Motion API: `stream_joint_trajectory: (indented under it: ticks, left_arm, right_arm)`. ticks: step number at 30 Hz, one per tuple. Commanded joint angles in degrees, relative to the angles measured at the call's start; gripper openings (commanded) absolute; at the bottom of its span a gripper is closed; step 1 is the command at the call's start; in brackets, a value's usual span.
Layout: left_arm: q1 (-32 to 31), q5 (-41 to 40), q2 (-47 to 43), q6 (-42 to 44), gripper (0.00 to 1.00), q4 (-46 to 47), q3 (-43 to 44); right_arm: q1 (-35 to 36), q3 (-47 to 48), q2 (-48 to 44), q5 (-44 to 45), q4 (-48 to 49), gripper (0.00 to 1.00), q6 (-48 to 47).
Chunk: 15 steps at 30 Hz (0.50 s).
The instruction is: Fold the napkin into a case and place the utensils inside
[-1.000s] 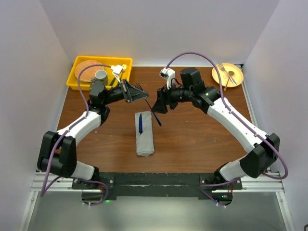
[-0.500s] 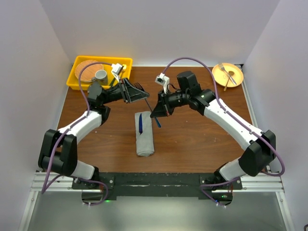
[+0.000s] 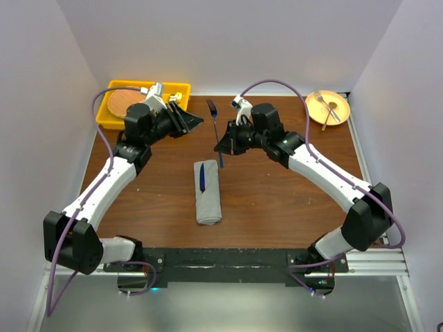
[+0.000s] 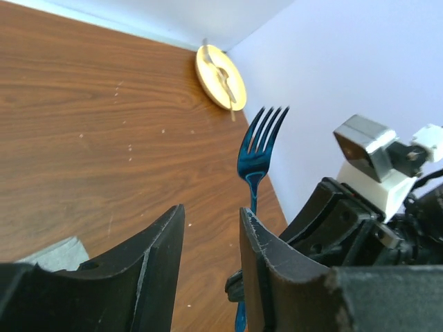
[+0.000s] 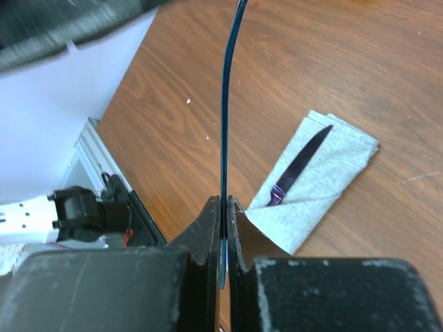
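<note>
The grey cloth napkin [image 3: 208, 199] lies folded as a narrow pouch on the brown wooden table [image 3: 277, 194], with a blue-handled knife [image 3: 201, 177] seemingly tucked into its top. The right gripper [image 5: 222, 204] clamps a slim blue fork [image 4: 257, 145] by the handle, above the table. The left gripper [image 4: 211, 214] stands parted and empty.

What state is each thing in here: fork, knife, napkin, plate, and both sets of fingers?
blue fork: in the air, tines up, gripped by its handle
right fingers: shut on the blue fork
left fingers: open, empty
napkin: folded into a narrow case, lying flat
blue knife: tucked in the napkin, one end showing
yellow plate: cutlery lying on it
</note>
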Motion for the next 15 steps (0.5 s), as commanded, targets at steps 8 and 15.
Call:
stream_joint_trajectory:
  ticks: [8, 15]
  left_arm:
    - [-4.1, -1.4, -1.4, 4.6, 0.40, -2.8, 0.3]
    - [-4.2, 3.5, -2.3, 3.2, 0.34, 1.2, -1.7]
  right_arm:
    - [2.8, -0.6, -1.1, 2.1, 5.3, 0.00, 0.6]
    - [2.9, -2.3, -2.2, 2.1, 5.2, 0.00, -0.9]
